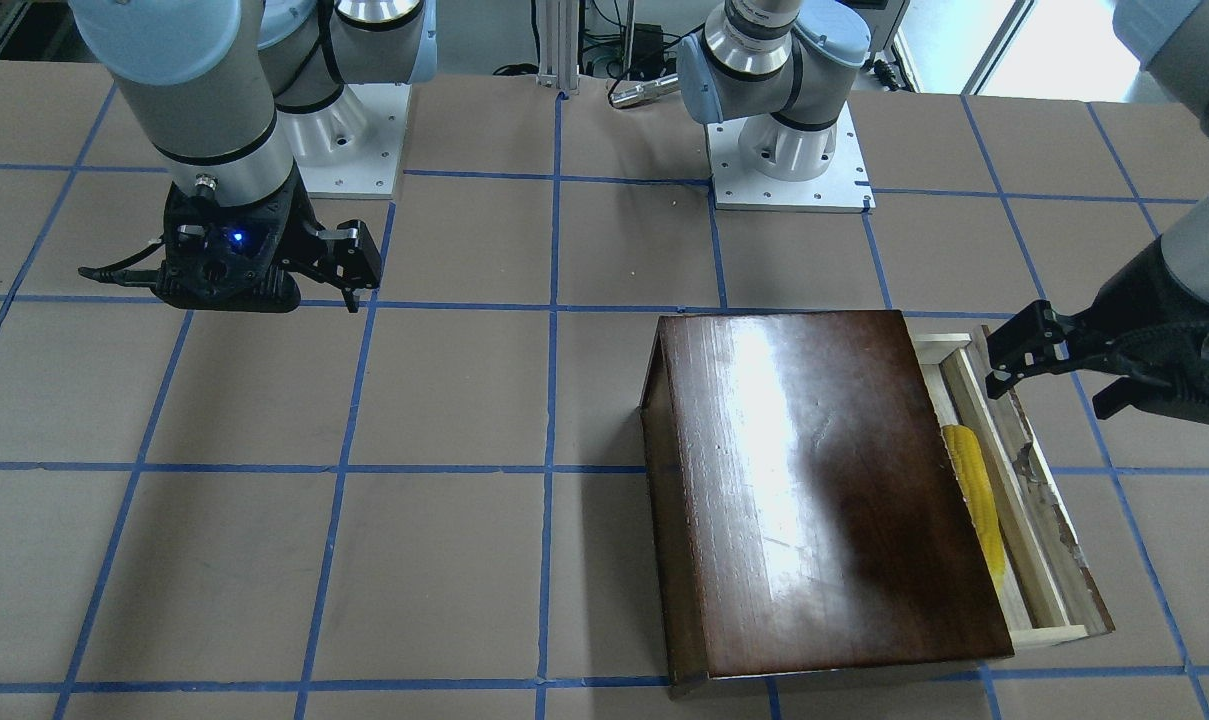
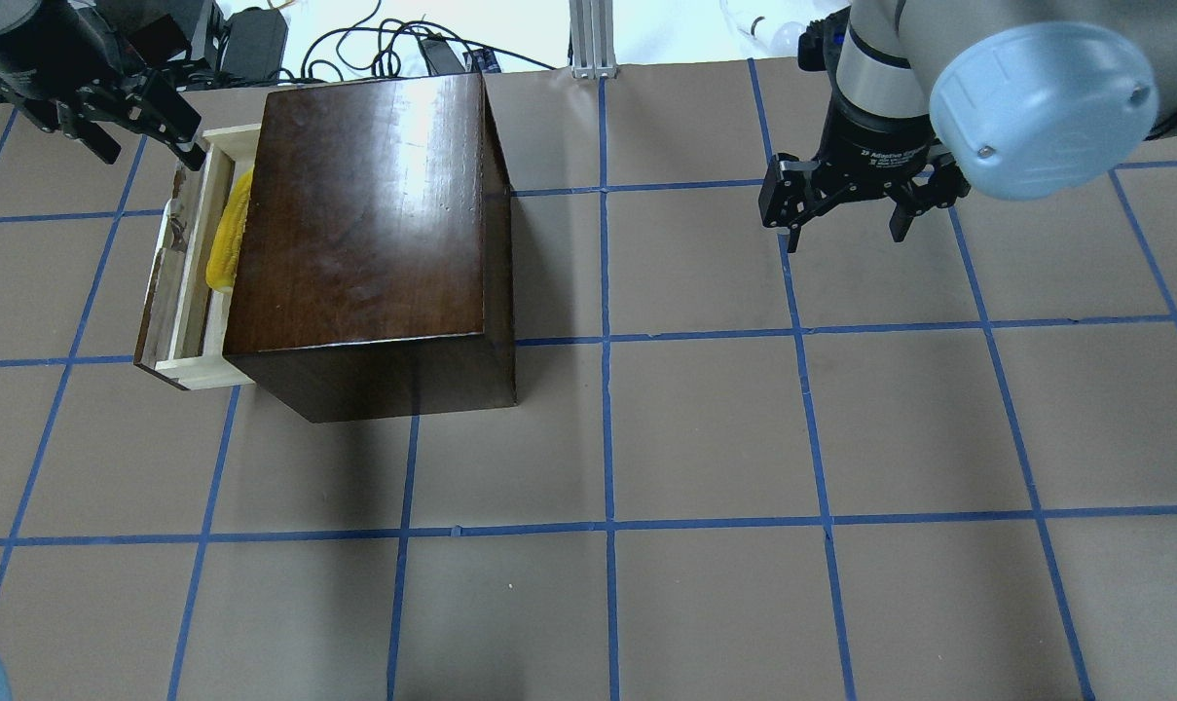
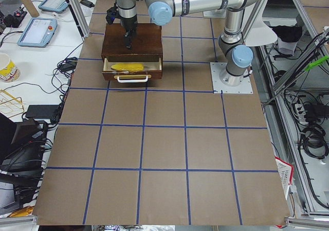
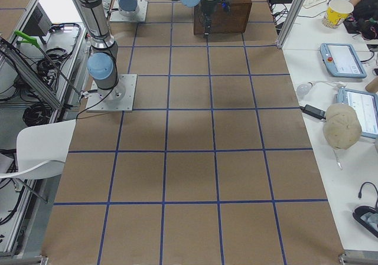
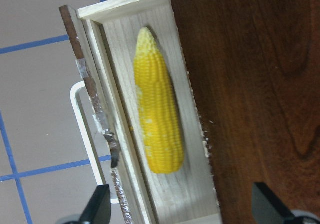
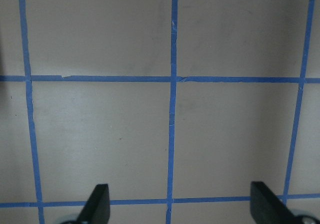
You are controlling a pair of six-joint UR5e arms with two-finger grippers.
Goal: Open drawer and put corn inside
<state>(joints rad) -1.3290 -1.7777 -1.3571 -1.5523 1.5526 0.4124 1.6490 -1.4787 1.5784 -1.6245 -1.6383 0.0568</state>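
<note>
The glossy dark-brown wooden box [image 2: 374, 214] stands on the table. Its pale wood drawer [image 2: 174, 282] is pulled partly out, with the worn dark front panel outward. The yellow corn [image 2: 230, 234] lies lengthwise inside the drawer, also in the left wrist view [image 5: 157, 119] and the front view [image 1: 974, 490]. My left gripper [image 2: 150, 146] is open and empty, hovering above the far end of the drawer; its fingertips [image 5: 97, 206] show wide apart. My right gripper [image 2: 841, 234] is open and empty, above bare table far from the box.
The table is brown paper with a blue tape grid [image 2: 607, 341]. A white wire handle [image 5: 80, 134] sits on the drawer front. The arm bases [image 1: 789, 150] stand at the table's robot side. Monitors and cables lie off the table's ends.
</note>
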